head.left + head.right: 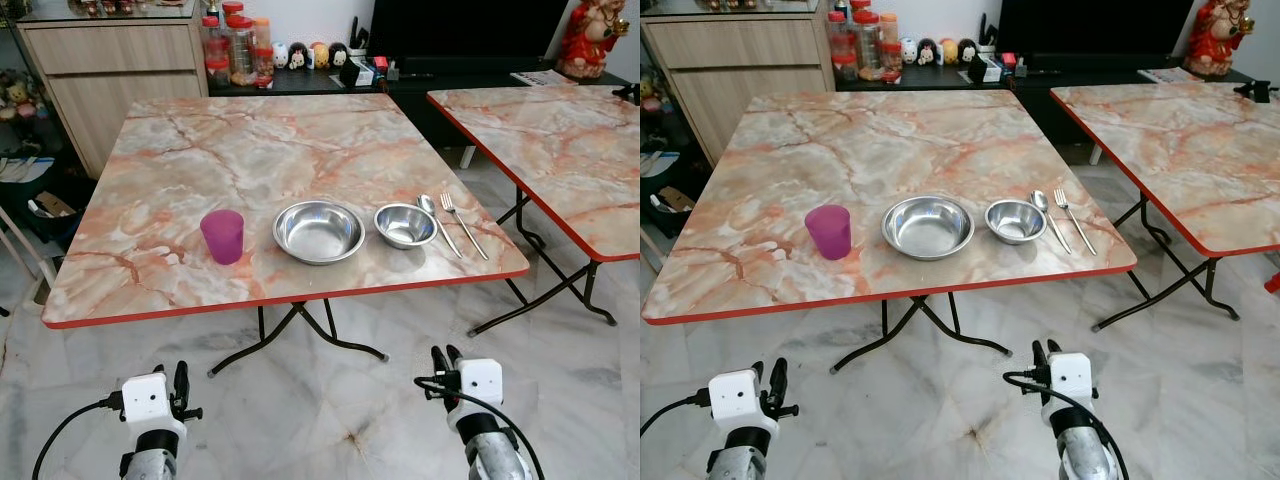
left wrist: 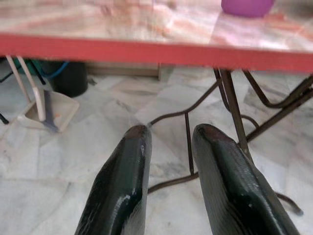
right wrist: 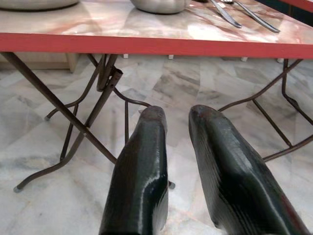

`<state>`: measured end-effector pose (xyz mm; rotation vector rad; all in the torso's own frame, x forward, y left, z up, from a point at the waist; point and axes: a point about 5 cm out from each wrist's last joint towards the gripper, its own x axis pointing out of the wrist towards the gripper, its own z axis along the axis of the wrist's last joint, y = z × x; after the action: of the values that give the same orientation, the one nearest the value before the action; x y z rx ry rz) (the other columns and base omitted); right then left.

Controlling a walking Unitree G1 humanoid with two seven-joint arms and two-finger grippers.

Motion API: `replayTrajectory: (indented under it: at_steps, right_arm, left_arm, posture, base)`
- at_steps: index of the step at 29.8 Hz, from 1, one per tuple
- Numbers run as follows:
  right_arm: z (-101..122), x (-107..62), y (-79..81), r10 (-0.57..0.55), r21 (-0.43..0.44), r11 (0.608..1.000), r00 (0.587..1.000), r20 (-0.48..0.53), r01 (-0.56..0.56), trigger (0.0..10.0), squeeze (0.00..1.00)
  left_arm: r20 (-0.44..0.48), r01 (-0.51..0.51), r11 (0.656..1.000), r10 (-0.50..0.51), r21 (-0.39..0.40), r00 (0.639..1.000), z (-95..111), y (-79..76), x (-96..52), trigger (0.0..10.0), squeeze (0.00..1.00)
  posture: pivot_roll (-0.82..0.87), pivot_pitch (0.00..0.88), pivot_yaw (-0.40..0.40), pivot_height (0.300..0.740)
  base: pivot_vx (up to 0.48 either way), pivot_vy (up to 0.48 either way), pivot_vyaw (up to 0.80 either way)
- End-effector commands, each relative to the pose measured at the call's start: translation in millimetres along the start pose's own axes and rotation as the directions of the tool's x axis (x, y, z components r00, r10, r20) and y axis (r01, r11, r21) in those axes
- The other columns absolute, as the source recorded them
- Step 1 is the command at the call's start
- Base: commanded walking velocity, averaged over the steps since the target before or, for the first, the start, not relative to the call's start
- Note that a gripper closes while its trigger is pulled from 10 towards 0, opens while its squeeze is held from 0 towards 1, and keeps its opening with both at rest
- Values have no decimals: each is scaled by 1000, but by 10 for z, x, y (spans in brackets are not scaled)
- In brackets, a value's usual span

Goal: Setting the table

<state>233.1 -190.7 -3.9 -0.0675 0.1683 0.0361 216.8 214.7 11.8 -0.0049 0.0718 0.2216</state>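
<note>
Steel bowls, purple cup on table, fingers below edge

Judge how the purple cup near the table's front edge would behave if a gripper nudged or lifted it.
The purple cup looks like thin plastic, so probably light and easy to lift. It stands upright and is taller than wide, narrowing downward, so a high nudge may tip it. On the glossy marble-patterned table it would likely slide under a low push.
</note>
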Motion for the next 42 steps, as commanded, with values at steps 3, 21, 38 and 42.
replayTrajectory:
  at_steps: [3,21,38,42]
  right_arm:
    - [38,70,-32,-25,42,999,1000,-6,25,10000,0]
    - [-886,-528,-117,-70,95,983,797,-599,158,10000,0]
    - [-888,-511,-102,-65,94,984,788,-612,154,10000,0]
    - [-894,-516,-94,-64,98,983,785,-616,157,10000,0]
  left_arm:
    - [19,-3,1000,3,-13,1000,86,-58,86,10000,0]
    - [93,-22,999,26,-48,995,308,-149,257,10000,0]
    - [99,-22,998,27,-51,995,350,-152,290,10000,0]
    - [99,-17,999,22,-48,995,362,-160,310,10000,0]
  posture:
    - [39,0,-69,740]
    - [57,0,-80,740]
    - [61,0,-79,740]
    - [62,0,-79,740]
  base:
    - [0,0,0]
    - [0,-56,0]
    - [0,-422,0]
    - [0,-408,0]
